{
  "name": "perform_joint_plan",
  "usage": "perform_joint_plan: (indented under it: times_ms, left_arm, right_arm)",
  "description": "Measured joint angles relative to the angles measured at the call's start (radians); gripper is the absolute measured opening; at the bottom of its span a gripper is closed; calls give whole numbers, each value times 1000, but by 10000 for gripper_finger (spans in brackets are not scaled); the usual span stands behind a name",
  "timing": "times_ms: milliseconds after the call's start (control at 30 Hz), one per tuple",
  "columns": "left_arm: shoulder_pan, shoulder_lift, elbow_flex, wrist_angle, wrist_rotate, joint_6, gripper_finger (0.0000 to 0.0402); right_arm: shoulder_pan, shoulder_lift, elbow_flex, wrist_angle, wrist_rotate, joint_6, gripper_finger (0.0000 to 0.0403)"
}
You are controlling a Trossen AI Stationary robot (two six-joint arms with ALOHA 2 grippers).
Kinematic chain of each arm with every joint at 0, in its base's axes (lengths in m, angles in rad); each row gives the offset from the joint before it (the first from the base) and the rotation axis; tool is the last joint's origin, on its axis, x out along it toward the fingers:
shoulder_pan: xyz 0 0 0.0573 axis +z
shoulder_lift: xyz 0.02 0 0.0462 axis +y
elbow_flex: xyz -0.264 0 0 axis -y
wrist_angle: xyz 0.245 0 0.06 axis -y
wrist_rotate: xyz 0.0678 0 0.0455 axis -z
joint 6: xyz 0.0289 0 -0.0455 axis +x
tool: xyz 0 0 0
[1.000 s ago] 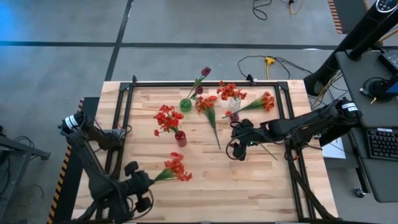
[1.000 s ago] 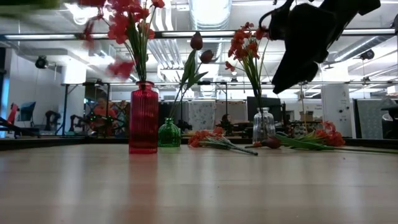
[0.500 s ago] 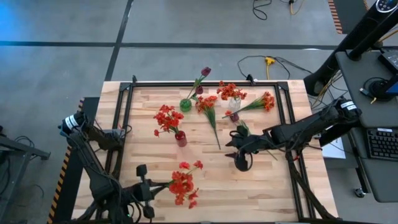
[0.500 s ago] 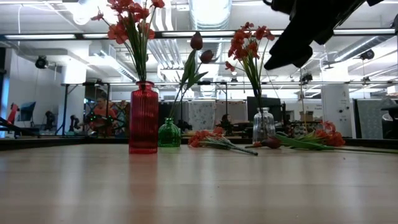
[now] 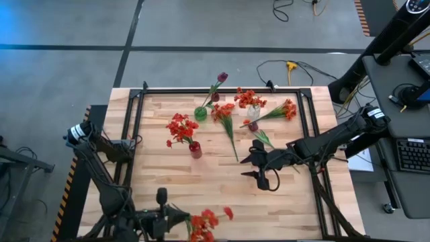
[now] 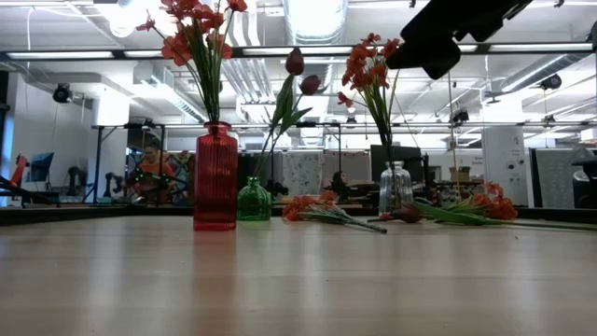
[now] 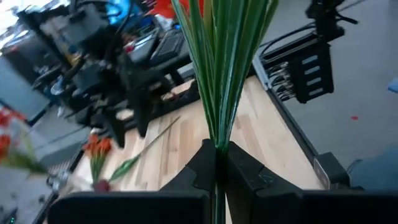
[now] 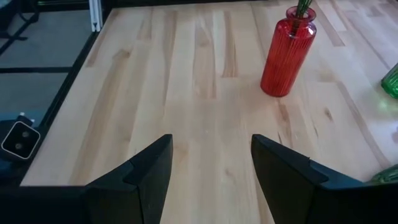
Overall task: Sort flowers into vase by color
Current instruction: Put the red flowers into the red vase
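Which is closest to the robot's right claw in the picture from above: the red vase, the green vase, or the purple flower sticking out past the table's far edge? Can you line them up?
From the right gripper, which is open over the table's middle:
1. Red vase, to its left, nearest.
2. Green vase, farther back and left.
3. Purple flower, at the far edge, farthest.

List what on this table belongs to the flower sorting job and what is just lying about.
Job:
- red vase with red flowers
- green vase with purple buds
- clear vase with orange-red flowers
- loose stems
- red flower stem in the left end effector

Lying about:
- yellow plug and cables (on the floor, not on this table)
- keyboard (on the black desk, not on this table)
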Motion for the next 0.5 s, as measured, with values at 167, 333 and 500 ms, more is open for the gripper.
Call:
perform_joint_plan:
  times_ms: [167, 333, 500]
  left_arm:
    - [74, 0, -16, 75, 134, 76, 1]
    - [157, 1, -136, 318, 318, 163, 1]
    - [175, 0, -266, 604, 330, 256, 1]
  right_arm:
    - [13, 0, 0, 11, 0, -19, 209]
    - [36, 0, 0, 41, 0, -58, 209]
    - [58, 0, 0, 61, 0, -96, 209]
